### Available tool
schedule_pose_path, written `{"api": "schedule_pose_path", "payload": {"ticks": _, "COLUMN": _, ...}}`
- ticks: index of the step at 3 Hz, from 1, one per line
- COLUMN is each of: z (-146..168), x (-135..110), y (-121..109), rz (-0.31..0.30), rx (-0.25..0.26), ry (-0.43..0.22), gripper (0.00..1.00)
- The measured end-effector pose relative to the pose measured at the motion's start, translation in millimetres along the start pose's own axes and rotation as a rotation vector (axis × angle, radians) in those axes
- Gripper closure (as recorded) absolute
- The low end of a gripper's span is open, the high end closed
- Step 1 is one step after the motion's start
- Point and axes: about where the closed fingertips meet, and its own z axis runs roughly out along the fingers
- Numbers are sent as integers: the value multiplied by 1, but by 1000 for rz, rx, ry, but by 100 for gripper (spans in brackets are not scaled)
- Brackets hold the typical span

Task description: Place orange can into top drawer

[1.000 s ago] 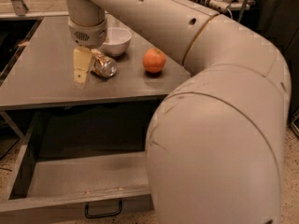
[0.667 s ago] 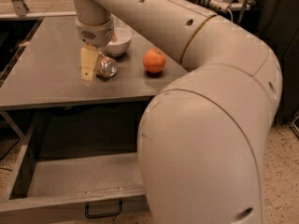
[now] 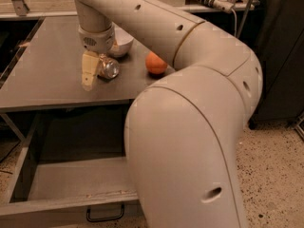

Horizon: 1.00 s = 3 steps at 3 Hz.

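Lowered a touch over the last second, the gripper [image 3: 93, 73] hangs at the grey tabletop [image 3: 47, 75], just left of the orange can [image 3: 109, 69], which lies on its side with its silver end toward the camera; it is open and does not grip the can. A white bowl [image 3: 120, 42] and a round orange fruit [image 3: 156, 63] sit nearby, and the top drawer [image 3: 71, 179] stands pulled open below.

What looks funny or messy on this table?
The orange can lies tipped on its side on the tabletop, silver end facing the camera, right against the gripper. The top drawer below stands pulled open. Nothing looks spilled.
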Motion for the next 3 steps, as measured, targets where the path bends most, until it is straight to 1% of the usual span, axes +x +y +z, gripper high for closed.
{"api": "schedule_pose_path", "payload": {"ticks": 1, "z": 17, "x": -7, "y": 14, "rz": 25, "rx": -63, "ry": -27, "gripper": 0}}
{"api": "schedule_pose_path", "payload": {"ticks": 2, "z": 18, "x": -9, "y": 14, "rz": 24, "rx": -63, "ry": -32, "gripper": 19}}
{"api": "schedule_pose_path", "payload": {"ticks": 3, "z": 18, "x": -9, "y": 14, "rz": 24, "rx": -63, "ry": -32, "gripper": 42}}
